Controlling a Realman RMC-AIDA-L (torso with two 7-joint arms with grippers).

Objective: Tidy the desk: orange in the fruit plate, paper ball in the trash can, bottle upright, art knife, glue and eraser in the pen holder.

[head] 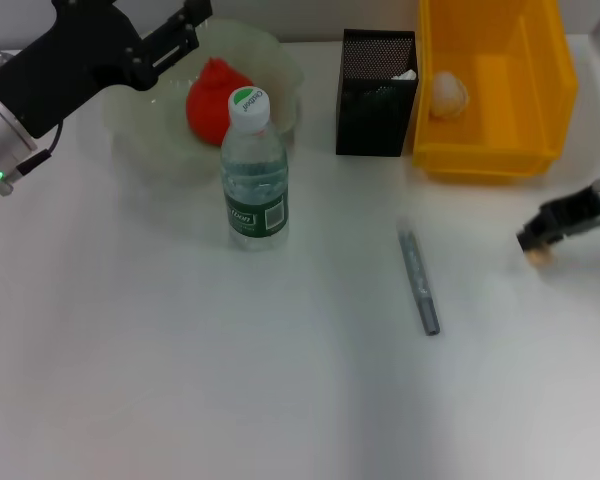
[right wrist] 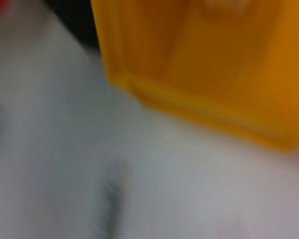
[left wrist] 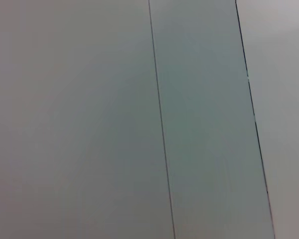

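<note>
The orange lies in the pale-green fruit plate at the back left. My left gripper hangs open and empty above the plate's far side. The bottle stands upright in front of the plate. The black mesh pen holder has a white item inside. The paper ball lies in the yellow trash can. The grey art knife lies flat on the desk. My right gripper is low at the right edge, right at the tan eraser.
The right wrist view shows the trash can, a corner of the pen holder and the art knife, all blurred. The left wrist view shows only grey panels. The white desk stretches in front.
</note>
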